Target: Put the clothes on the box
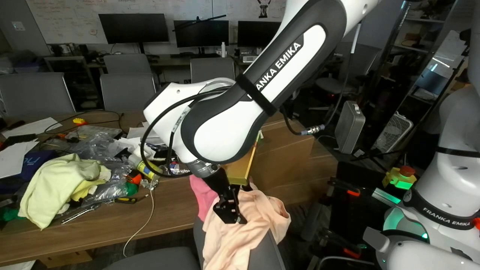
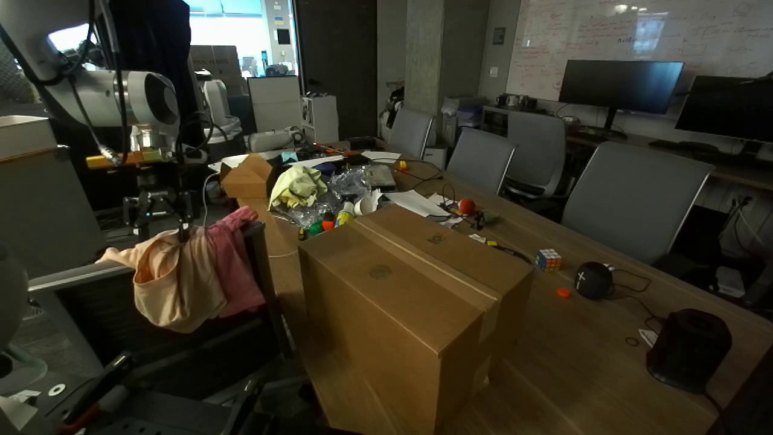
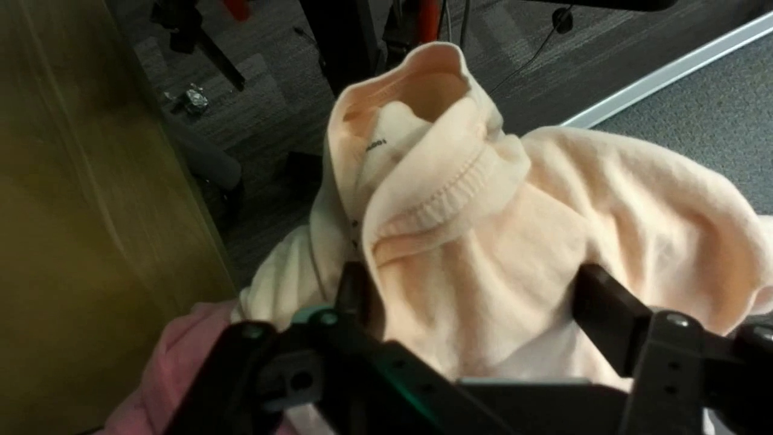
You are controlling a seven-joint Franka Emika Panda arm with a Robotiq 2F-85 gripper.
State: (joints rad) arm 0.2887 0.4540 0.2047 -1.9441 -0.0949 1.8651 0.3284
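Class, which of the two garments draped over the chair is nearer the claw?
The peach garment: part lies between the claw's open fingers; the pink garment hangs outside them.

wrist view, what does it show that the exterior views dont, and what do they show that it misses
Only the wrist view: small dark lettering on the pale peach-cream fabric garment. In both exterior views only: the large brown cardboard box and crumpled yellow-green cloth. Shared: that garment, the bright pink fabric garment and the black two-fingered gripper, jaws apart.
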